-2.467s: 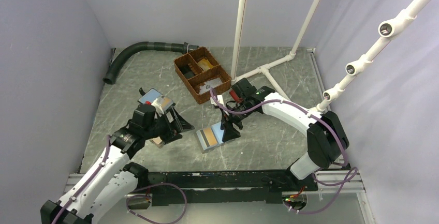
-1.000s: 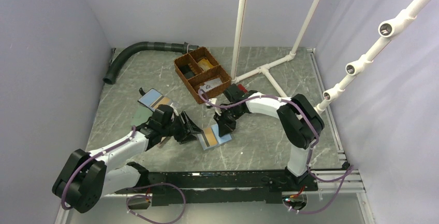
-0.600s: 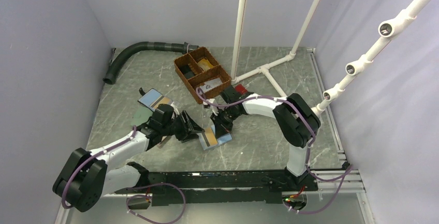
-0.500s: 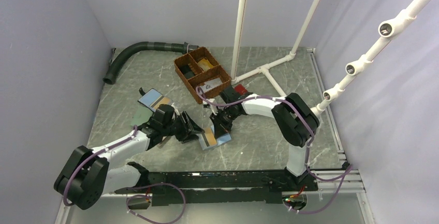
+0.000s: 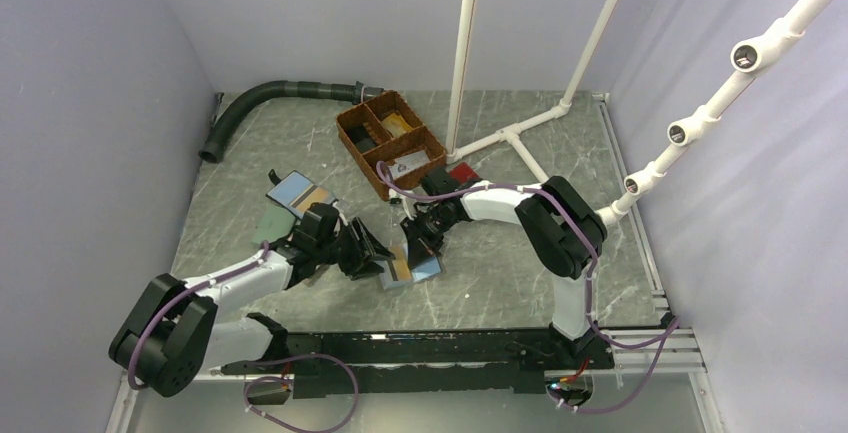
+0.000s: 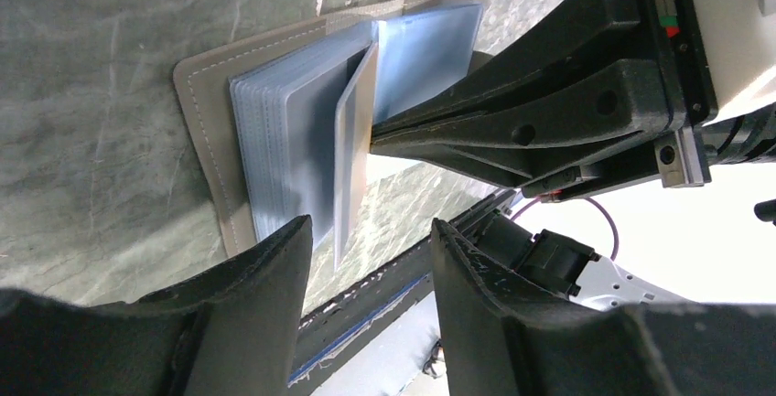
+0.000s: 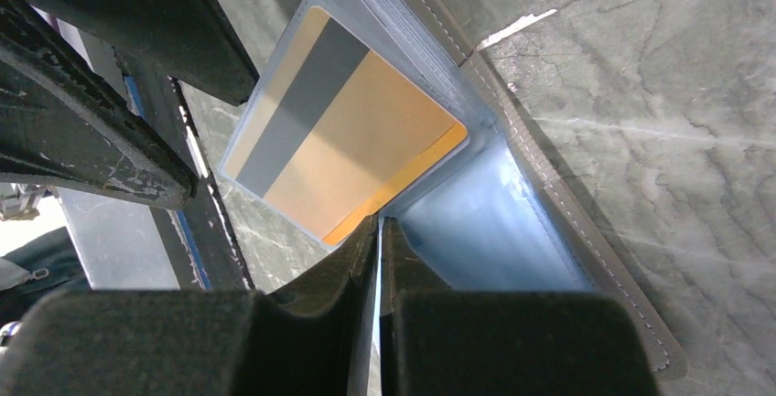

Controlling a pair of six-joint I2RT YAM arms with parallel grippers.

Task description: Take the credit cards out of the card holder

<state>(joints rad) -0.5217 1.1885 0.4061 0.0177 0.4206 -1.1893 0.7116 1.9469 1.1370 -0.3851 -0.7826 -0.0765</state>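
Starting on the left: hovering the left end effector (image 5: 372,253) low beside the holder's (image 6: 206,122) left edge, fingers half open, gripping nothing. Guessing at a helper role here, either pinning the taupe cover down on the desk (image 5: 500,273) or waiting to take a card once poking out. Not managing to tell contact with the cover from the wrist view.

Moving to the middle: lying open and flat between the two arms, blue inside facing up, putting all the pockets within reach from above. Fanning out as a stack of clear sleeves on one half. Standing one sleeve (image 6: 352,140) up on edge off that stack, with a tan card (image 7: 357,140) with a grey stripe tucked inside. Probably tilting it up to split this pocket from its neighbours and open its mouth.

Ending on the right: clamping the right end effector (image 7: 378,231) tight on the raised sleeve's edge, angled in from the far right. Not telling card corner from plain plastic inside that pinch. Reckoning nothing out of the holder yet. Risking dragging the whole holder along if pulling on plastic alone, hence, probably, parking the spare end effector so close.
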